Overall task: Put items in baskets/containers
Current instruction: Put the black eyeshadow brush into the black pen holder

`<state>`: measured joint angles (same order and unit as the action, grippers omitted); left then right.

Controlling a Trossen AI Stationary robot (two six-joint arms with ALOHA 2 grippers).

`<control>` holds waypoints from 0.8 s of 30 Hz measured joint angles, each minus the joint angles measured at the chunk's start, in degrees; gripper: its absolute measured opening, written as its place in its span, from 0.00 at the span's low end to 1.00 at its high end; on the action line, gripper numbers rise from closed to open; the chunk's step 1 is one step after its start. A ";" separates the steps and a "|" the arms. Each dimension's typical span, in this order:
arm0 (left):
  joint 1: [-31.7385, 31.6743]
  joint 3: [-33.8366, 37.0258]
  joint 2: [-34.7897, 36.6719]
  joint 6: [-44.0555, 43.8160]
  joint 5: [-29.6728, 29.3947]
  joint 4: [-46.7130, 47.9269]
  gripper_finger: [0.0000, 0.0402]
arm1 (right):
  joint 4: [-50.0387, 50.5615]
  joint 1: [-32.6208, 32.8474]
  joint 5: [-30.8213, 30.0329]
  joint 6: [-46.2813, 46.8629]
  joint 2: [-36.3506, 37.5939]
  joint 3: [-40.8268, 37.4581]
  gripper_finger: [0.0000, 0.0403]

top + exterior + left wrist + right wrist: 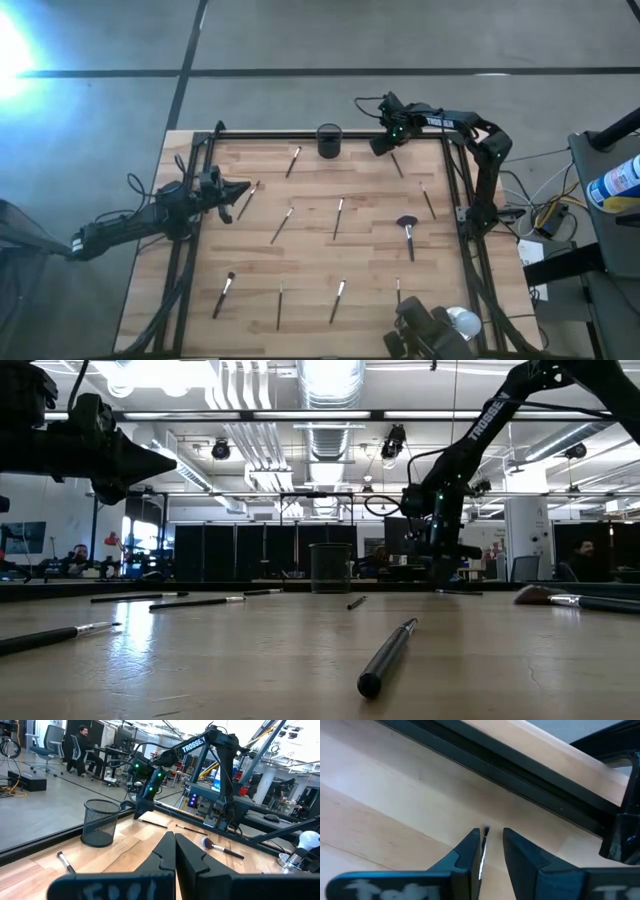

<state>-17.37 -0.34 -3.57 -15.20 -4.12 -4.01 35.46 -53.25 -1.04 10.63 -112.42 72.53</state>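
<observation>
Several thin brushes lie flat and scattered on the wooden table point(320, 260), among them a fan-headed one point(407, 228). The black mesh cup point(329, 140) stands upright at the far edge. My right gripper point(383, 147) is down near the far edge, right of the cup, and open. Its fingers straddle the end of a thin brush point(483, 852) that lies on the wood. My left gripper point(245, 188) is shut and empty. It hovers above the table's left side point(170, 462) and points toward the right, close to a brush point(248, 200). My right gripper comes down slanting onto the far end of the brush point(485, 832), its fingers along the shaft with one on each side. The shaft lies close against one finger point(470, 852). Whether it touches I cannot tell. The brush rests on the table.
A black frame rail point(520, 767) runs along the far edge just beyond my right gripper. A white light bulb on a silver base point(462, 320) sits at the near right corner beside a dark camera mount point(425, 335). People sit at desks in the room behind point(80, 747).
</observation>
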 joint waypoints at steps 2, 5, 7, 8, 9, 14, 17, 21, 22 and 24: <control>0.00 0.00 0.00 0.00 0.00 0.00 0.00 | -0.05 0.00 0.00 -0.11 0.00 -0.03 0.19; 0.00 0.00 0.00 -0.02 0.00 0.00 0.00 | -0.30 -0.04 0.02 -0.11 0.02 -0.41 0.18; -0.01 0.00 0.00 -0.02 0.00 -0.01 0.00 | -0.49 -0.04 0.02 -0.06 0.01 -0.66 0.16; 0.00 0.00 0.00 -0.02 0.00 -0.02 0.00 | -0.63 -0.04 0.00 0.11 -0.03 -0.82 0.15; -0.02 0.00 0.00 -0.02 0.00 -0.02 0.00 | -0.75 -0.04 0.00 0.13 -0.05 -0.96 0.14; 0.00 0.00 0.00 -0.03 0.00 -0.04 0.00 | -1.06 0.09 -0.02 0.18 -0.64 -1.14 0.10; -0.01 0.00 0.00 -0.04 -0.01 -0.20 0.00 | -1.14 0.30 0.00 0.07 -0.51 -1.19 0.07; -0.02 0.00 0.00 -0.04 -0.02 -0.41 0.00 | -1.12 0.51 0.97 -0.34 0.58 -1.37 0.04; -0.02 0.00 -0.02 -0.04 -0.02 -0.42 0.00 | -0.68 0.63 1.42 -0.35 1.03 -1.51 0.03; 0.00 0.00 -0.02 -0.04 -0.02 -0.41 0.00 | -0.49 1.11 1.63 -0.53 2.46 -1.70 0.02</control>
<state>-17.37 -0.34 -3.60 -15.25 -4.14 -4.42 34.97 -52.15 0.59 10.10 -109.96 70.83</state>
